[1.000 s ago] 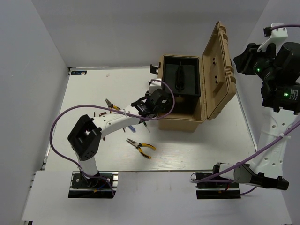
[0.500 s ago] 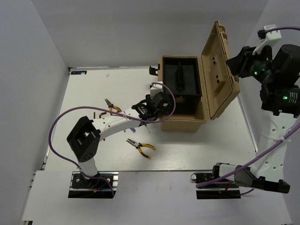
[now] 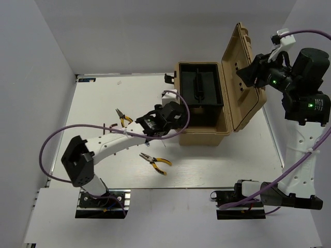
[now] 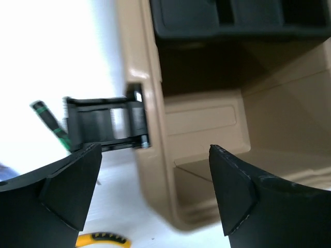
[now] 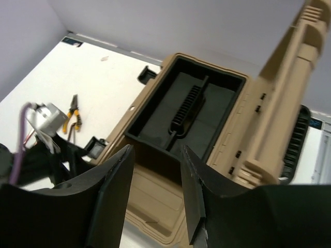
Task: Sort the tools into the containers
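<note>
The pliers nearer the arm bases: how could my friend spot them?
Find the big tan toolbox with its lid open. On the white table in front of its left corner, toward the left arm's base, lie yellow-handled pliers. The other pliers sit farther back, beyond that arm.

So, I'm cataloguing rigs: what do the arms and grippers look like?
The left arm and right arm have white shells, black joints and a looping purple cable each; green lights glow on the right one. Fingers are black, blunt wedges.

Yellow-handled pliers (image 3: 156,164) lying flat, tan toolbox (image 3: 204,137) nearby, lid open
</note>
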Available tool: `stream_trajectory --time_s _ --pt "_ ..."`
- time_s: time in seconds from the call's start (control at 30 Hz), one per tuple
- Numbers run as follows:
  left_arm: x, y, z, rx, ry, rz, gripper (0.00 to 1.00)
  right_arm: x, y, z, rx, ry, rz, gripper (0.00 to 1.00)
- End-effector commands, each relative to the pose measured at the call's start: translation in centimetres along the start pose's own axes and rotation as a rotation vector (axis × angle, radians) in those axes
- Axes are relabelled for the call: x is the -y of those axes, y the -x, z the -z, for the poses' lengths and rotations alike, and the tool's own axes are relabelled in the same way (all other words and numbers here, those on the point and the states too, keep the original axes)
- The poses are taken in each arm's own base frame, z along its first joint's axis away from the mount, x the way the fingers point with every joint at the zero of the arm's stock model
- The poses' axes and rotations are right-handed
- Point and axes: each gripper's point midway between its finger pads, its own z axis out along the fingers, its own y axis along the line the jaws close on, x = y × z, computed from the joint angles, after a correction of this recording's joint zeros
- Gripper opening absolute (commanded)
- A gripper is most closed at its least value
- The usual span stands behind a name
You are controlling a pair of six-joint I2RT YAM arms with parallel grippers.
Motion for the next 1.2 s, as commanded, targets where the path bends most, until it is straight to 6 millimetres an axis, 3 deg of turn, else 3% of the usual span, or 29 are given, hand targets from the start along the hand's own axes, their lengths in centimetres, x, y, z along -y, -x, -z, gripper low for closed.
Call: stream_trajectory --time_s 0.0,0.07,0.1,0.17,0.2,0.27,0.3,0.37,0.43,0.47,0.5,0.57,0.6,0.67,0.7,0.73,0.8,0.83,0.87,0.9,0.93,0.97,1.07,1.1,1.13,1.17 --pt "-1.5 4.5 4.0 0.115 0.022 0.028 0.95 -1.9 0.2 -0.1 0.002 0.091 0.022 0.47" --pt "-2.1 6.2 6.2 0.164 0.014 0.03 0.95 -2.3 -0.1 -0.5 -0.008 0.118 0.011 0.47" --pt "-2.6 6.6 6.8 0.182 0.018 0.01 0.95 -4.3 -0.6 -1.2 -0.027 0.205 0.005 0.49" --pt "-3.5 6.9 8.0 0.2 0.018 -0.001 0.96 -5.3 -1.0 -1.7 -0.045 0.247 -0.005 0.49" --pt "-3.9 7.8 9.5 0.234 0.006 0.012 0.97 -6.3 -1.5 -2.7 -0.069 0.287 -0.013 0.49" --pt "-5.4 7.3 10.2 0.24 0.035 0.0 0.99 -6.4 -2.0 -3.7 -0.093 0.267 -0.002 0.49" --pt "-6.1 7.3 10.7 0.247 0.048 -0.01 0.99 -7.9 -3.0 -5.1 -0.13 0.309 0.003 0.49" --pt "-8.0 7.2 12.0 0.271 0.089 -0.006 1.0 -7.8 -4.4 -6.8 -0.171 0.281 0.03 0.49" --pt "-10.0 6.0 12.6 0.262 0.139 -0.013 1.0 -9.3 -6.3 -8.6 -0.226 0.27 0.067 0.49" --pt "-11.0 6.5 13.8 0.296 0.155 0.024 1.0 -9.6 -7.7 -9.7 -0.263 0.274 0.096 0.49" --pt "-11.8 6.3 14.2 0.304 0.169 0.037 1.0 -12.0 -8.8 -10.3 -0.291 0.302 0.138 0.49" --pt "-13.6 5.4 14.7 0.313 0.215 0.061 1.0 -12.8 -11.4 -12.3 -0.358 0.275 0.206 0.49" --pt "-14.2 5.4 15.4 0.329 0.22 0.086 1.0 -15.4 -12.7 -12.6 -0.378 0.295 0.292 0.49" --pt "-15.8 4.6 15.8 0.33 0.277 0.118 1.0 -16.6 -15.3 -14.7 -0.428 0.214 0.404 0.49" --pt "-16.5 4.1 15.9 0.328 0.3 0.131 1.0 -18.4 -16.6 -14.6 -0.447 0.23 0.451 0.49" --pt "-17.7 3.0 16.0 0.305 0.351 0.113 1.0 -18.1 -18.2 -15.9 -0.483 0.164 0.496 0.5" --pt "-18.6 2.2 16.2 0.296 0.379 0.148 1.0 -21.3 -20.7 -15.8 -0.516 0.217 0.512 0.57" --pt "-19.2 1.9 16.8 0.287 0.388 0.151 1.0 -22.4 -22.0 -15.8 -0.544 0.267 0.495 0.7" --pt "-19.7 1.4 16.9 0.282 0.406 0.146 1.0 -23.3 -22.7 -15.7 -0.551 0.284 0.474 0.9" --pt "-19.9 1.3 17.2 0.283 0.407 0.17 1.0 -23.3 -24.9 -15.4 -0.598 0.299 0.472 0.9" --pt "-20.4 0.9 17.5 0.273 0.417 0.166 1.0 -24.1 -25.8 -15.4 -0.611 0.332 0.456 0.9" --pt "-20.8 0.8 18.0 0.279 0.412 0.181 0.88 -24.0 -27.5 -15.6 -0.64 0.327 0.459 0.9" --pt "-21.3 0.4 18.6 0.285 0.389 0.193 0.49 -24.0 -31.0 -16.0 -0.689 0.32 0.48 0.67" --pt "-21.4 0.5 19.1 0.297 0.36 0.2 0.26 -24.2 -31.3 -16.2 -0.683 0.322 0.485 0.33" --pt "-21.3 0.5 19.3 0.3 0.343 0.204 0.19 -24.3 -32.0 -16.4 -0.697 0.322 0.494 0.18" --pt "-21.5 0.3 19.3 0.302 0.341 0.206 0.16 -24.5 -33.0 -16.7 -0.719 0.324 0.496 0.1"
